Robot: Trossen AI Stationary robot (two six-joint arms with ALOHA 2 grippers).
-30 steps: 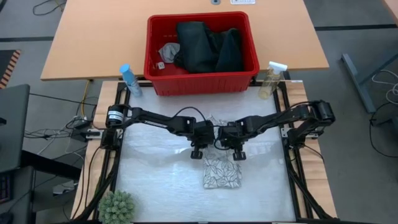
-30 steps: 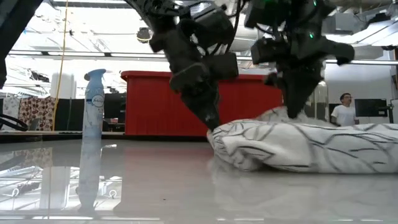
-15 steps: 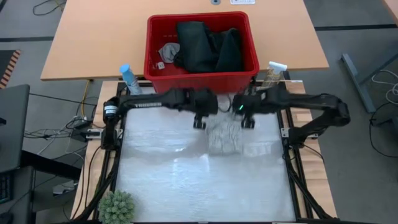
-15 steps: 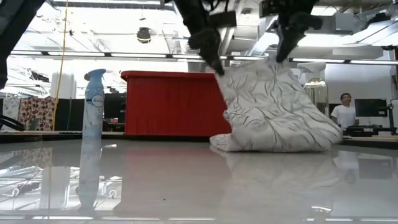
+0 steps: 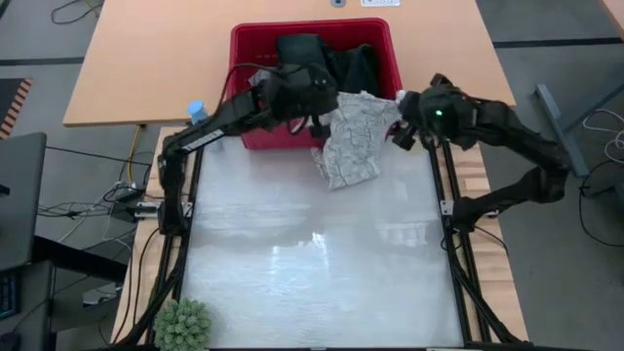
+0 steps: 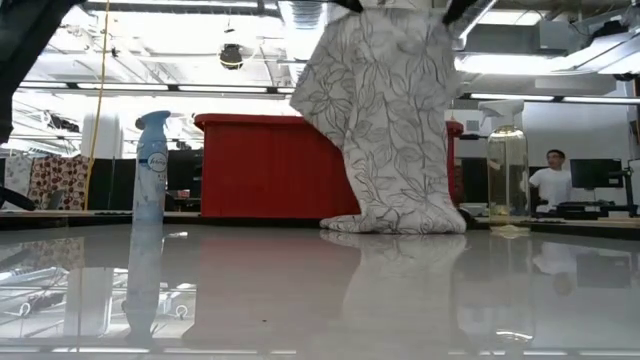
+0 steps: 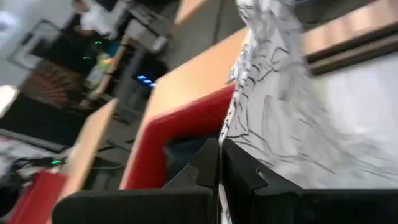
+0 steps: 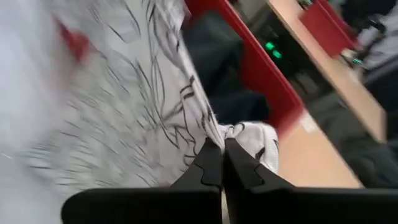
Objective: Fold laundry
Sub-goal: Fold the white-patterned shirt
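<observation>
The leaf-print cloth (image 5: 353,139) hangs stretched between my left claw (image 5: 322,109) and right claw (image 5: 398,125), both clamped on its top corners, beside the red basket (image 5: 246,135), its hem brushing the table (image 5: 312,263).

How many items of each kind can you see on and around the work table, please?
Garments: 3 (white leaf-print cloth, dark denim jeans, small grey cloth)
Spray bottles: 2 (blue, clear)
Red plastic basket: 1
Green plant: 1
Total: 7

Low view: leaf-print cloth (image 6: 385,120) top cropped.
</observation>
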